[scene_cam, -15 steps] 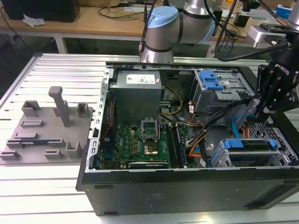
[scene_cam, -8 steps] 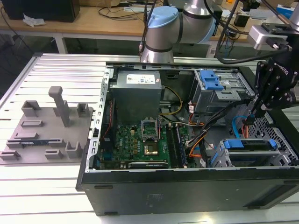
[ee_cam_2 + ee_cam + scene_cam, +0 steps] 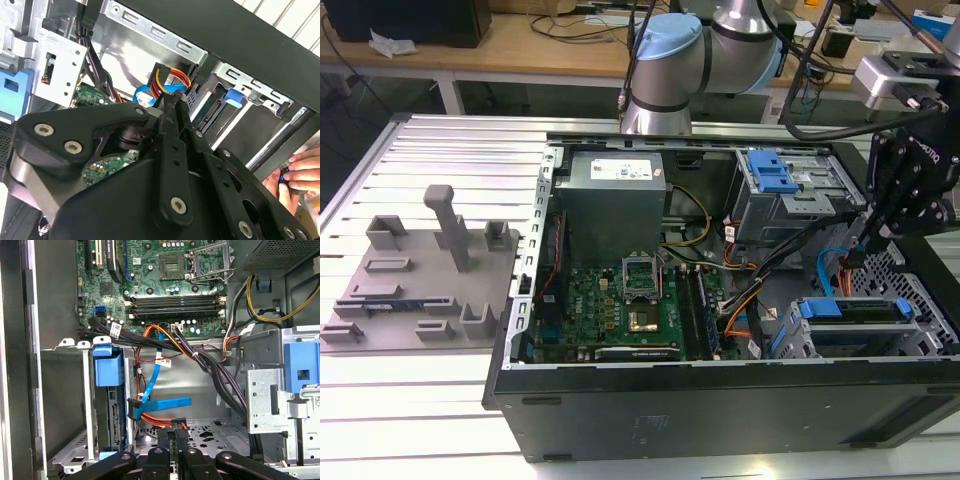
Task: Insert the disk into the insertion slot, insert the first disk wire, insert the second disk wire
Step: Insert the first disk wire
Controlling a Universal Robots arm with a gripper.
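Observation:
The disk (image 3: 850, 310), silver in a blue caddy (image 3: 107, 371), sits inside the insertion slot (image 3: 920, 285), a grey perforated cage at the exterior view's right. A flat blue disk wire (image 3: 167, 404) ends in a connector (image 3: 134, 416) against the disk's rear edge. My gripper (image 3: 175, 432) hangs just behind the cage (image 3: 65, 405), shut on the black connector (image 3: 178, 424) of a disk wire with orange, red and yellow strands (image 3: 170, 80). In the second wrist view my gripper (image 3: 172, 102) holds that connector a short way from the disk (image 3: 232, 97).
A taller grey bay with a blue latch (image 3: 770, 180) stands beyond the cage. Black cable bundles (image 3: 210, 365) cross between the bays. The motherboard (image 3: 620, 300) and power supply (image 3: 615, 190) fill the case's left. A grey fixture (image 3: 420, 280) lies outside. A person's hand (image 3: 300, 172) is near.

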